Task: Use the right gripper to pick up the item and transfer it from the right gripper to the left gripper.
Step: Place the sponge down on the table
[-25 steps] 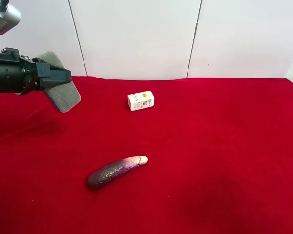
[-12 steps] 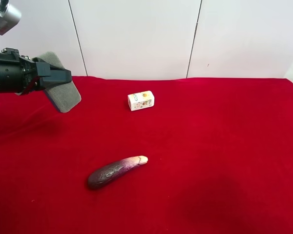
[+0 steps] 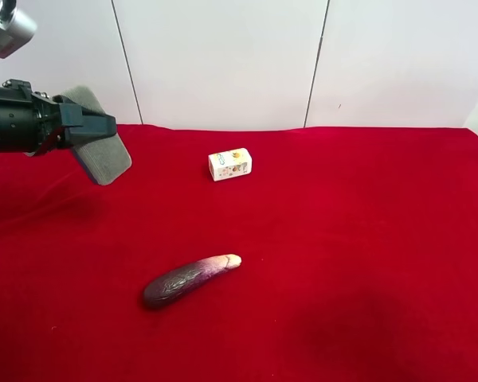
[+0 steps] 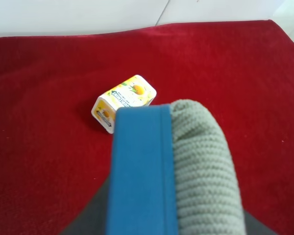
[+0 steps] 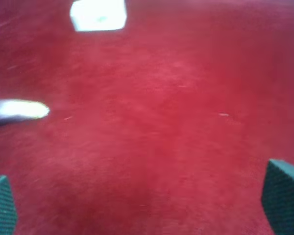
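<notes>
The item (image 3: 103, 155), a flat grey felt-topped block with a dark blue base, hangs tilted in the air above the red cloth at the exterior high view's left. My left gripper (image 3: 92, 127), on the slim black arm, is shut on it. The left wrist view shows the item (image 4: 171, 166) close up, blue base beside grey felt. My right gripper (image 5: 142, 205) is open and empty over bare red cloth; only its two fingertips (image 5: 284, 193) show, far apart. It is out of the exterior high view.
A purple eggplant (image 3: 187, 280) lies on the red cloth (image 3: 366, 239) in the front middle; its pale tip (image 5: 17, 110) shows in the right wrist view. A small white printed box (image 3: 230, 165) stands near the back, also seen in both wrist views (image 4: 122, 102) (image 5: 98, 14). A white wall stands behind.
</notes>
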Action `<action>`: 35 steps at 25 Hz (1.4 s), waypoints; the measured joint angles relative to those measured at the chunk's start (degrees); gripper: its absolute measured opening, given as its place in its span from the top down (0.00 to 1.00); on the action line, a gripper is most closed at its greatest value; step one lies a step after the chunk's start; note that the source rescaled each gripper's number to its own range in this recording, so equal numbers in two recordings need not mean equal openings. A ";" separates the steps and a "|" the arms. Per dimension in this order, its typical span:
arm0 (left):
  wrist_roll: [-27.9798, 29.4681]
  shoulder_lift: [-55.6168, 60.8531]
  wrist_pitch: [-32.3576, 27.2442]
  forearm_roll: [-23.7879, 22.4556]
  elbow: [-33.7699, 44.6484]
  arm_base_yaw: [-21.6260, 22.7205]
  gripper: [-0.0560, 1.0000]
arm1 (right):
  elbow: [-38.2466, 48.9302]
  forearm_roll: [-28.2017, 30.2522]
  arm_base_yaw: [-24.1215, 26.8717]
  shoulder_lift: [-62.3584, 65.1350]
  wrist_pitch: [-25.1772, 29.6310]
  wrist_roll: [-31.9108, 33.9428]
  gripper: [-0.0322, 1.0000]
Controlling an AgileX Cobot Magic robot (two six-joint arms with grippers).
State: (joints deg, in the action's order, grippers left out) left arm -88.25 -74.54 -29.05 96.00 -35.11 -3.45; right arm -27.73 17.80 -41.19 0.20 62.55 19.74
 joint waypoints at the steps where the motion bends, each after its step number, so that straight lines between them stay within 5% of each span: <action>1: 0.12 0.00 0.41 0.00 0.00 0.00 0.92 | 0.00 0.00 2.58 0.00 0.00 0.00 0.00; 6: 6.65 -0.04 2.51 -4.90 -2.20 0.00 0.92 | 0.00 0.00 15.45 0.00 0.00 0.00 0.00; 11: 23.22 -0.40 2.56 -22.65 -9.34 0.00 0.92 | 0.00 0.00 28.48 0.00 0.00 0.00 0.00; 18: 41.56 -8.16 -4.56 -44.55 -20.18 0.00 0.92 | 0.00 0.00 35.16 0.00 0.00 0.00 0.00; 35: 43.56 -31.02 -15.80 -48.23 -36.44 -1.98 0.92 | 0.00 0.00 38.13 0.00 0.00 0.00 0.00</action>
State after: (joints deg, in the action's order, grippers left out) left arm -44.69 -105.56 -44.85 47.77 -71.55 -5.44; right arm -27.73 17.80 -3.06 0.20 62.55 19.74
